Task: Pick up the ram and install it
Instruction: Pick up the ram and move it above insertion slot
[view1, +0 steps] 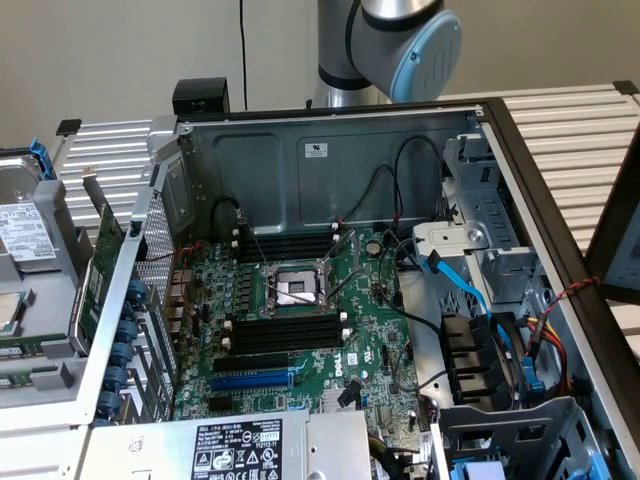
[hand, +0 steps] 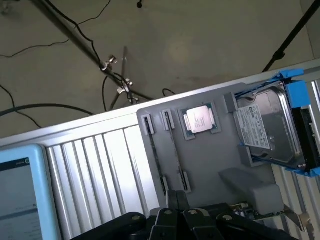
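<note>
My gripper (hand: 176, 199) is pressed shut, with nothing between its fingertips that I can make out. It hangs over the grey tray (hand: 220, 155), which sits outside the computer case (view1: 330, 150), at the exterior view's left. By my judgement the ram (hand: 155, 157) is the darker of two thin lines running side by side between paired clips, a stick standing on edge along the tray's edge that borders the ribbed table (hand: 100, 165). The other line is a ram stick too, not a bare groove. Its long axis runs from the clips beside the processor (hand: 200, 120) straight toward my fingertips, so its near end lies just ahead of them. The hard drive (hand: 265, 125) sits at the tray's opposite end, well apart. The black memory slots (view1: 285, 330) on the motherboard stand empty, so the ram is not yet picked up or installed.
</note>
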